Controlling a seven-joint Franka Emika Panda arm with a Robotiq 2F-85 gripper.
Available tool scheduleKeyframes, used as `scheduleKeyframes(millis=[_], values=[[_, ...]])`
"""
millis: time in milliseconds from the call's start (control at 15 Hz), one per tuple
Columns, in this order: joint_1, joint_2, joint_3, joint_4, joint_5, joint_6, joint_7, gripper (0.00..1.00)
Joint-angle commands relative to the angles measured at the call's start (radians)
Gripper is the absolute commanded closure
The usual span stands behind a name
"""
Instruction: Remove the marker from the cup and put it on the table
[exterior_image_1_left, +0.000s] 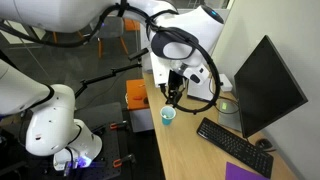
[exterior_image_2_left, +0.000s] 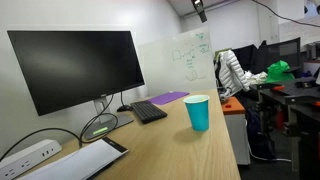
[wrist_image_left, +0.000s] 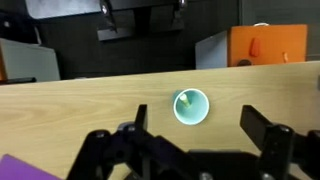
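The small teal cup stands upright on the light-wood table. The marker stands inside it, and only its pale yellow-green tip shows, leaning on the cup's rim. My gripper is open and empty, above the cup, with a finger on either side of it in the wrist view. In both exterior views the cup stands near the table's edge. The gripper hangs well above it, and only its tip shows at the top edge of an exterior view.
A monitor, black keyboard and purple pad are on the table behind the cup. An orange box-like stand stands past the table's edge. A power strip lies near the camera.
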Motion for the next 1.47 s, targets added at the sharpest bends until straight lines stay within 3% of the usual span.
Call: scheduleKeyframes(millis=[0,267,667,800,867,1267,1400], values=[[-0.012,0.001,0.011,0.002,0.003,-0.002,-0.003,0.0],[0.021,0.037,0.044,-0.025,-0.024,0.061,-0.102,0.0],[0.08,0.23,0.11,-0.11,-0.13,0.316,-0.292,0.02],[0.086,0.304,0.122,-0.112,-0.165,0.376,-0.33,0.27],[0.086,0.341,0.127,-0.106,-0.187,0.398,-0.323,0.28],[0.091,0.491,0.138,-0.063,-0.257,0.448,-0.293,0.74],[0.093,0.527,0.143,-0.036,-0.269,0.444,-0.289,0.79]])
